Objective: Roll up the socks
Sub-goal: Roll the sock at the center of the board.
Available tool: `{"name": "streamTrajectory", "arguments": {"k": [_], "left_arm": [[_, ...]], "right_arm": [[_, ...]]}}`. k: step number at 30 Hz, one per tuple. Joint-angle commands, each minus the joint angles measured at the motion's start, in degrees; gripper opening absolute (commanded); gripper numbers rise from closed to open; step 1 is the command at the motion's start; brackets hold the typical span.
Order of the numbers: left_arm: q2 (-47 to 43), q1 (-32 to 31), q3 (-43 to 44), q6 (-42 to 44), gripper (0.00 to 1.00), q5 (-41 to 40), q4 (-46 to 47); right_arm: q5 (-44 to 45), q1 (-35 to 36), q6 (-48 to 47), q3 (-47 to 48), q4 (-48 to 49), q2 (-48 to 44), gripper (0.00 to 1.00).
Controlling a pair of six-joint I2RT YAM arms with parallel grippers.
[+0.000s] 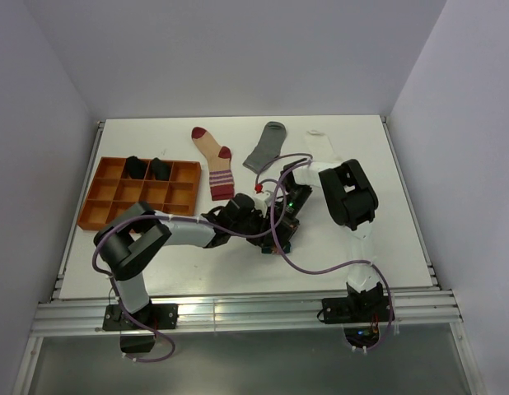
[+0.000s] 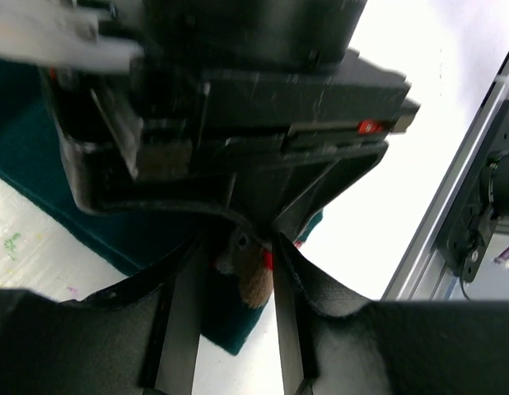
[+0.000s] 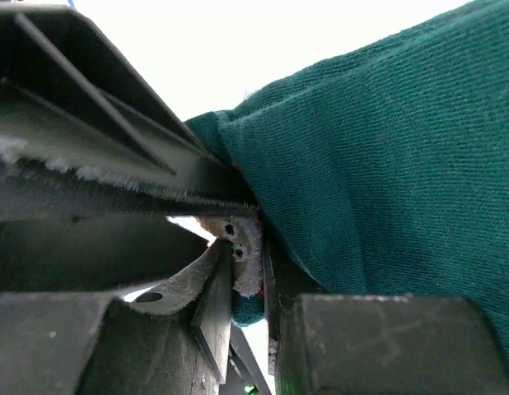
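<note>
A dark teal sock (image 3: pixel 378 164) with a Christmas figure hangs bunched in my right gripper (image 3: pixel 245 271), which is shut on its white-patterned fold. My left gripper (image 2: pixel 238 247) stands open around the same sock (image 2: pixel 246 276), its fingers (image 2: pixel 182 313) on either side of the brown figure. In the top view the two grippers, left (image 1: pixel 256 218) and right (image 1: pixel 279 216), meet at mid-table and hide this sock. A beige red-striped sock (image 1: pixel 215 164), a grey sock (image 1: pixel 267 146) and a white sock (image 1: pixel 324 146) lie flat behind them. Two black socks (image 1: pixel 136 167) (image 1: pixel 160 169) sit rolled in the tray.
An orange compartment tray (image 1: pixel 114 210) stands at the left of the white table (image 1: pixel 403 239). Purple cables (image 1: pixel 320 267) loop over the table between the arms. The metal rail (image 2: pixel 440 214) of the near edge lies close to my left gripper.
</note>
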Motion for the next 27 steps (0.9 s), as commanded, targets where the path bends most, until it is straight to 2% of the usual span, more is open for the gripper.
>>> {"name": "streamTrajectory", "arguments": {"k": [1, 12, 15, 16, 17, 18, 21, 25, 27], "left_arm": [[-0.1, -0.2, -1.0, 2.1, 0.41, 2.2, 1.8], [0.7, -0.2, -2.7, 0.6, 0.39, 5.1, 1.7], [1.6, 0.0, -2.1, -1.1, 0.21, 5.2, 0.5], [2.0, 0.1, -1.2, -1.6, 0.07, 4.7, -0.5], [3.0, 0.2, -0.5, -2.3, 0.01, 5.5, -1.2], [3.5, 0.3, -0.1, -2.7, 0.00, 5.6, -2.1], [4.2, 0.5, 0.5, -4.8, 0.00, 6.5, -3.4], [5.7, 2.7, 0.3, -9.1, 0.00, 9.3, -4.7], [7.2, 4.4, -0.4, -12.8, 0.00, 16.5, -2.6]], "right_arm": [[5.3, -0.8, -1.2, -0.8, 5.7, 0.4, 0.18], [5.6, -2.5, -1.2, -1.9, 6.4, 0.0, 0.18], [6.0, -2.9, -0.8, -3.2, 8.0, -1.1, 0.19], [6.1, -2.9, -0.7, -3.6, 9.1, -2.1, 0.20], [6.2, -3.0, -0.5, -4.4, 9.7, -2.6, 0.22], [6.2, -3.1, 0.2, -4.7, 10.3, -3.2, 0.31], [5.3, -3.5, 1.0, -6.0, 12.2, -6.8, 0.44], [5.3, -5.3, 2.7, -8.5, 17.1, -15.8, 0.49], [5.9, -6.3, 3.7, -10.7, 19.6, -19.2, 0.50]]}}
